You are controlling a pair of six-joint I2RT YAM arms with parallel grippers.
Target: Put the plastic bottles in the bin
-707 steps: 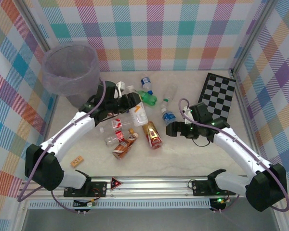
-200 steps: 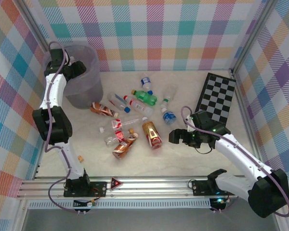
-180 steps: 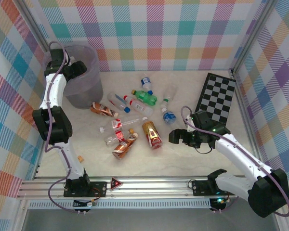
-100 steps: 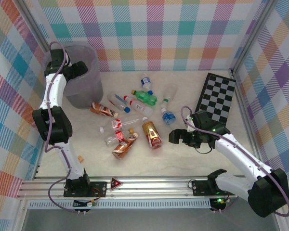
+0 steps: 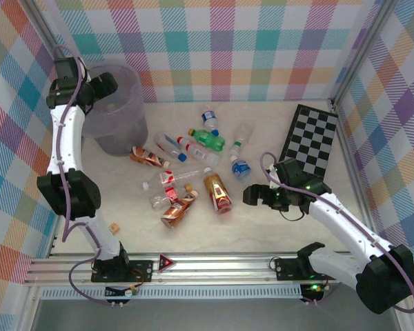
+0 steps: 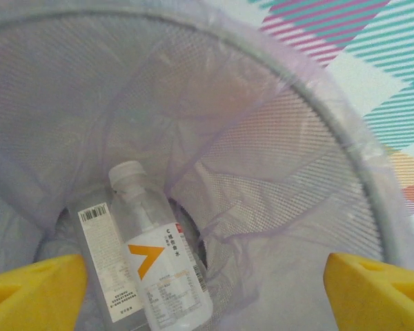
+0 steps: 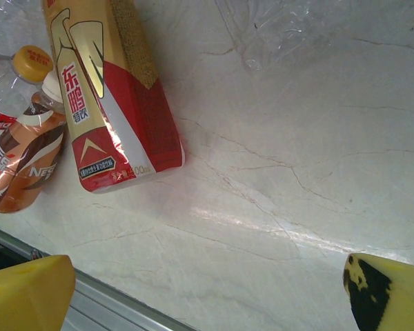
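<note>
Plaid walls all round, pale marble-look table (image 5: 262, 227). The bin (image 5: 114, 131) stands at the far left corner, with a checkerboard (image 5: 310, 138) at far right. Two clear bottles (image 6: 155, 255) already lie at the bottom of the bin, inside the thin liner. The other bottles (image 5: 193, 172) lie scattered on their sides mid-table, one brown bottle right beside the bin, some touching each other.

The left gripper (image 5: 103, 88) hangs over the bin rim, jaws wide apart, nothing between them. In its wrist view the left gripper (image 6: 205, 296) looks down at a slant at those dropped bottles. The right gripper (image 5: 252, 196) sits low over bare table just right of the pile, jaws also spread wide and empty. The nearest target is the gold and red bottle (image 7: 117, 103), lying beside a brown bottle (image 7: 24, 158).

Handling, as a judgement: they are likely light, with thin walls that dent and smooth round bodies that roll and slip. Grip across the mid-body on the label, not the neck or cap. Squeeze gently, and pick from the outside of the pile first.

Skip the small tan block (image 5: 113, 226) at near left.
</note>
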